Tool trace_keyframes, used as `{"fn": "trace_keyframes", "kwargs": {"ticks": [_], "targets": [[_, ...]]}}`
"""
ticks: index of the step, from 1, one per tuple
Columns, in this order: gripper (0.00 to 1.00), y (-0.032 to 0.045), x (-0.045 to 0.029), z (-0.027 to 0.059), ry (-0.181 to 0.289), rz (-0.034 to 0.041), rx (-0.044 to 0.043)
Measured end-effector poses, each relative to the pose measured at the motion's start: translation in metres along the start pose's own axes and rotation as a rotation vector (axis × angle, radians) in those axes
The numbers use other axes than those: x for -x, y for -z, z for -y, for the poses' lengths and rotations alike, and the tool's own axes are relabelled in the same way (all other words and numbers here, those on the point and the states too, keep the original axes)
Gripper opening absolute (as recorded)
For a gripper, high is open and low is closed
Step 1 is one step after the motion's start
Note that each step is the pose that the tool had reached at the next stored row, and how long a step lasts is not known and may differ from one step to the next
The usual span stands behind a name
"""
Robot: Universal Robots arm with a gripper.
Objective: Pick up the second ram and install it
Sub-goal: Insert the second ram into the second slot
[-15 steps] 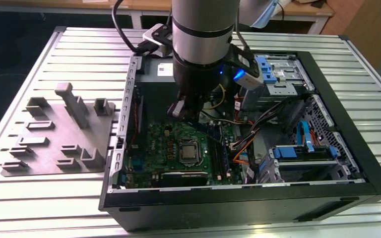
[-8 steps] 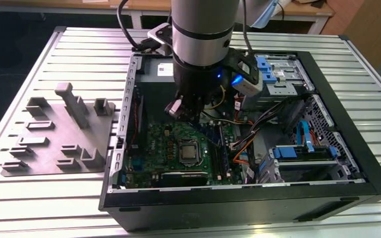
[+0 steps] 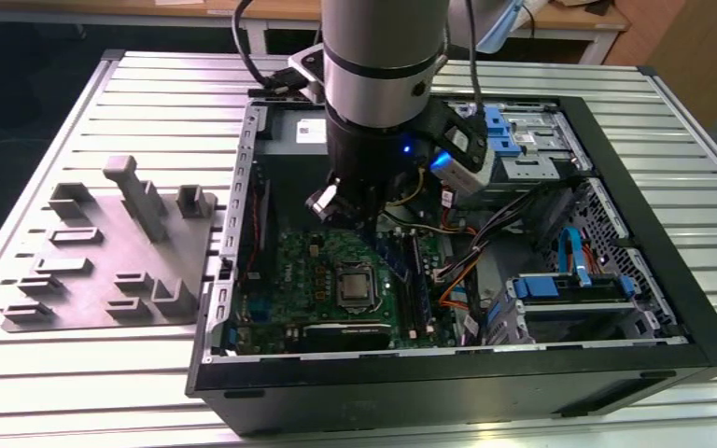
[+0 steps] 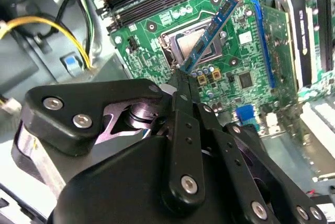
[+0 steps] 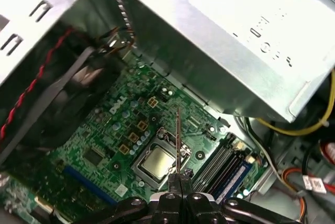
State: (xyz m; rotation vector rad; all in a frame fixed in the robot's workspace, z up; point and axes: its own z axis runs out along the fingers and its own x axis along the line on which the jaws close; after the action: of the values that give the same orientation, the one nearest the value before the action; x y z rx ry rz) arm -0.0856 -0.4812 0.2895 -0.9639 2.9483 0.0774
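Second ram [image 4: 213, 30] sticks out from the jaws, clamped by 1 end, over the motherboard [image 4: 233, 59].

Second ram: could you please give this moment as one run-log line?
tool: shut on second ram | over motherboard | not seated

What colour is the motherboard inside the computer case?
Green; the second wrist view shows the motherboard best.

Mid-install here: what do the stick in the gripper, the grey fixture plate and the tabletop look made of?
The second ram, clamped in the gripper: thin rigid circuit board, blue-looking laminate with small mounted parts. The fixture plate: matte grey, probably plastic, no glint. The table: likely aluminium, pale ribbed slats with a dull sheen.
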Motion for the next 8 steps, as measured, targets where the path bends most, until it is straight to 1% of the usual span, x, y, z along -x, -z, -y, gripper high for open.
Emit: {"fn": "trace_keyframes", "kwargs": {"ticks": [8], "targets": [[0.11, -0.0027, -0.0002, 0.0001, -0.145, 0.0051, -0.0077]]}}
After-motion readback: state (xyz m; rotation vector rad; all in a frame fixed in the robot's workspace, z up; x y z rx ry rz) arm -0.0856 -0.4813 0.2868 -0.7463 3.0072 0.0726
